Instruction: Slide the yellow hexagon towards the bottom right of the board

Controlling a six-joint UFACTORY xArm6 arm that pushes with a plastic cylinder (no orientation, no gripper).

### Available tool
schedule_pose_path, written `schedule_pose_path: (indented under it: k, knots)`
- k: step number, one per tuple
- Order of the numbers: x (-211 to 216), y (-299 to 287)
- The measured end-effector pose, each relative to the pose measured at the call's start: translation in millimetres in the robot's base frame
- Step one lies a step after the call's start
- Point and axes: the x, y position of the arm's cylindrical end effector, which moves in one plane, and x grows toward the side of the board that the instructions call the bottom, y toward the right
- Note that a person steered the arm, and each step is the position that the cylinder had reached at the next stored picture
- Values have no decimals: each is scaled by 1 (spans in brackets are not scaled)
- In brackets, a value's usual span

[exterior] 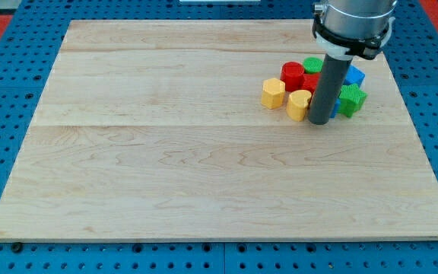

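The yellow hexagon [273,92] lies on the wooden board [204,152] at the upper right, at the left edge of a cluster of blocks. A yellow heart-shaped block [298,104] sits just to its lower right. My rod comes down from the view's top and my tip [320,122] rests on the board just right of the yellow heart, about 60 px right and below the hexagon. The rod hides part of the cluster behind it.
Behind the yellows are a red cylinder [293,75], another red block [311,82], a green block [313,64], a green star-like block [351,100] and blue blocks [353,75], packed close. A blue pegboard [6,91] surrounds the board.
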Motion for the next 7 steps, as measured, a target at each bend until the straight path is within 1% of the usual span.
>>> schedule_pose_path:
  k: [1,2,3,4,5,6,7]
  knots:
    - [-29,-46]
    - [-38,-105]
    - [-57,-121]
    - [-81,-173]
    - [-126,-159]
    - [-122,-143]
    - [-97,-137]
